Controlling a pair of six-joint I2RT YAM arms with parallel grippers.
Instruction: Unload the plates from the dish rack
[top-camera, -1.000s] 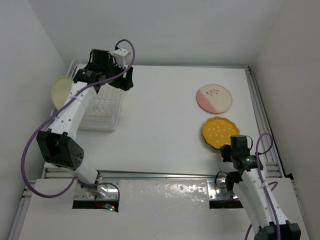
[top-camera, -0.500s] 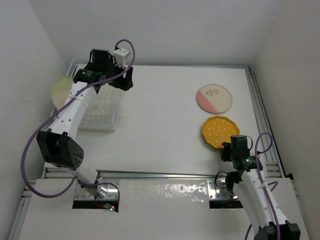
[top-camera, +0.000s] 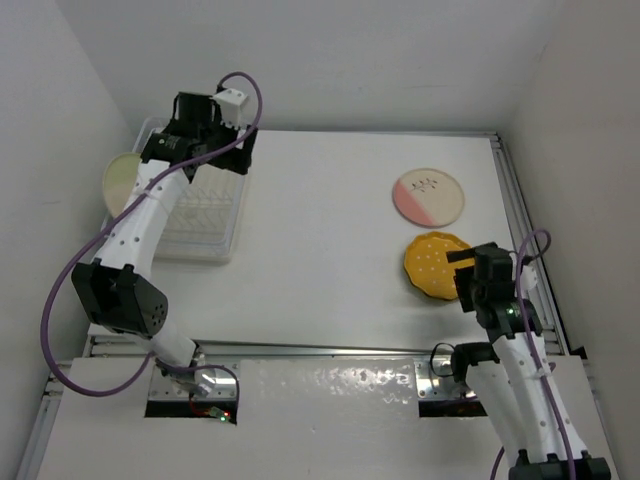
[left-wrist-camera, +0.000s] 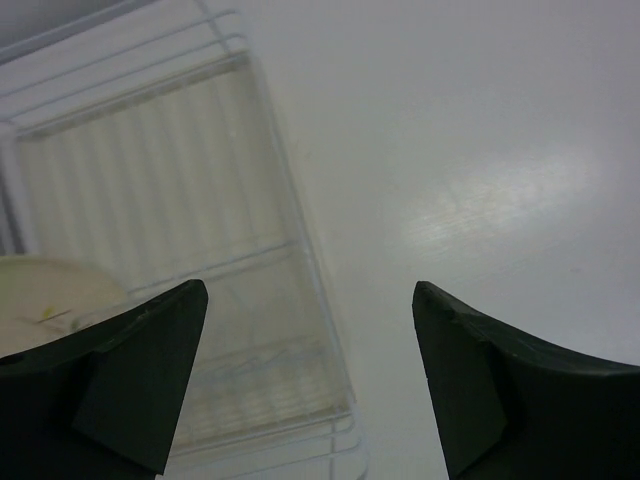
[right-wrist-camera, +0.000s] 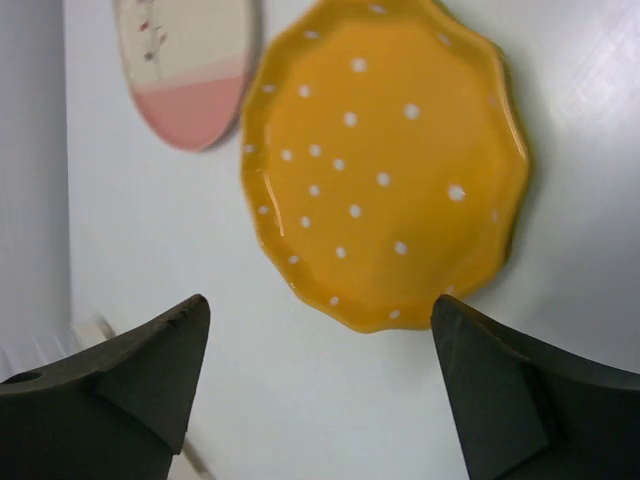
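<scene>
Near, 4 o'clock on white table (top-camera: 320, 230): my right gripper (right-wrist-camera: 318, 305) is spread wide and empty, hanging over near rim of orange wavy-rimmed white-dotted plate (right-wrist-camera: 385, 165), which lies flat. Second ago these jaws were pressed together; arm has since risen. White-and-pink round plate (top-camera: 429, 196) just beyond at 2 o'clock, flat.

Far, 10 o'clock: clear ribbed plastic dish rack (top-camera: 215, 225), cream round plate (top-camera: 122, 180) at its 9 o'clock side. My left gripper (left-wrist-camera: 309, 288) spread, empty, above rack's far end, wider than before. Left arm (top-camera: 140, 225) and purple cable (top-camera: 60, 300) cover part of rack.
</scene>
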